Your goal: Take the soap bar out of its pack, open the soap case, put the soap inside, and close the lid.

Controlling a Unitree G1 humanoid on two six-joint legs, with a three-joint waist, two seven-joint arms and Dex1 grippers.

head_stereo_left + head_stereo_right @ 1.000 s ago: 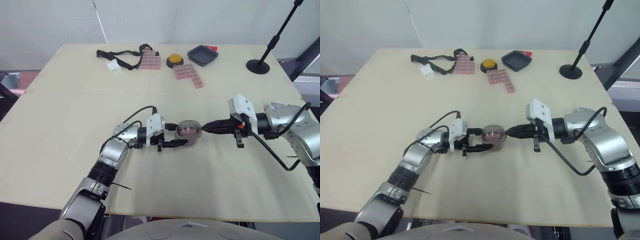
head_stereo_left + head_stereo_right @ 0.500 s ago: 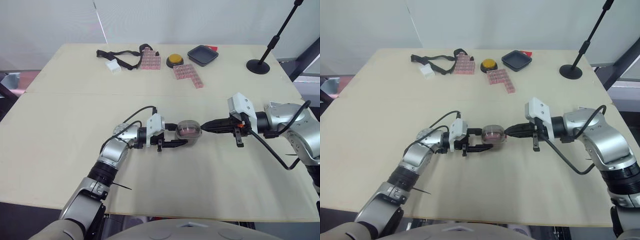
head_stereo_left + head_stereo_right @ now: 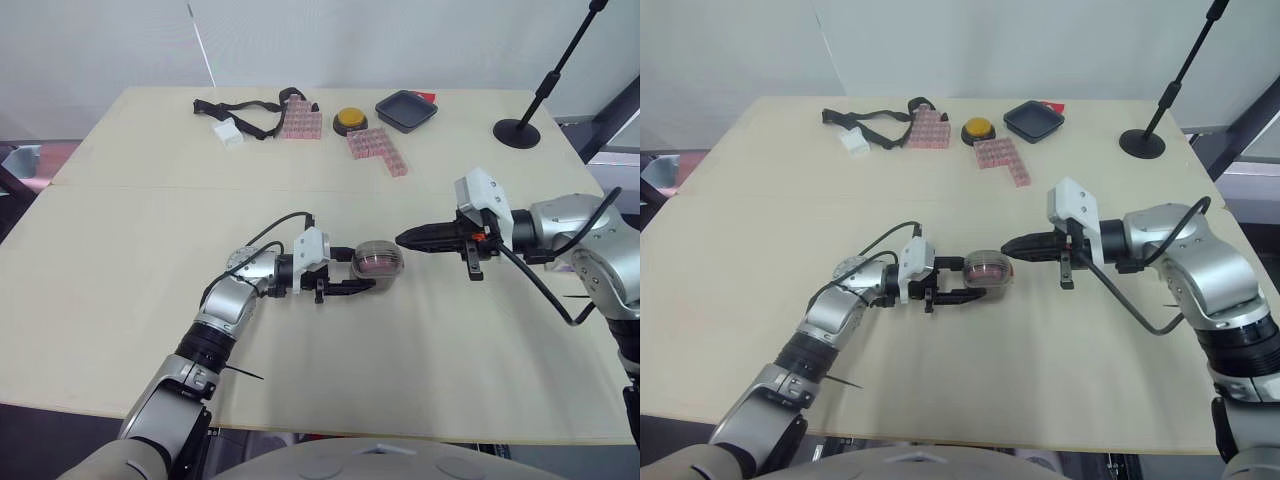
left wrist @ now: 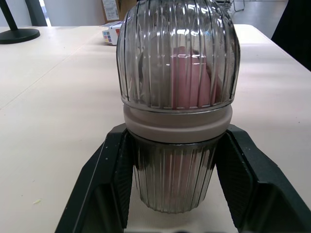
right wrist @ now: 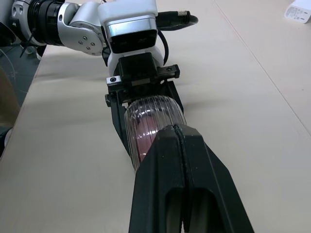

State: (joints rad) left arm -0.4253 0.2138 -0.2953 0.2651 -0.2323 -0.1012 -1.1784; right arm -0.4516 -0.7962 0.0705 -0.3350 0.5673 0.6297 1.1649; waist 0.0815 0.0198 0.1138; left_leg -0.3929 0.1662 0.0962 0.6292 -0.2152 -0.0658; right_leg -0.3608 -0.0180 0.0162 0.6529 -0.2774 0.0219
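The soap case, clear and ribbed with a pale band at the seam, stands upright at mid-table with its lid on. A pink soap bar shows through its wall. My left gripper is shut on the soap case, one black finger on each side of its lower half. My right gripper is shut with nothing in it. Its tip hovers just beyond the domed end of the soap case, a little above it and apart from it.
Along the far edge lie a black strap, a white block, two pink packs, a yellow button and a black tray. A stand base sits far right. A small box lies near the right arm.
My right gripper has drawn off the end of the soap case, rising and shifting slightly toward the far side. The left gripper and the case have stayed put.
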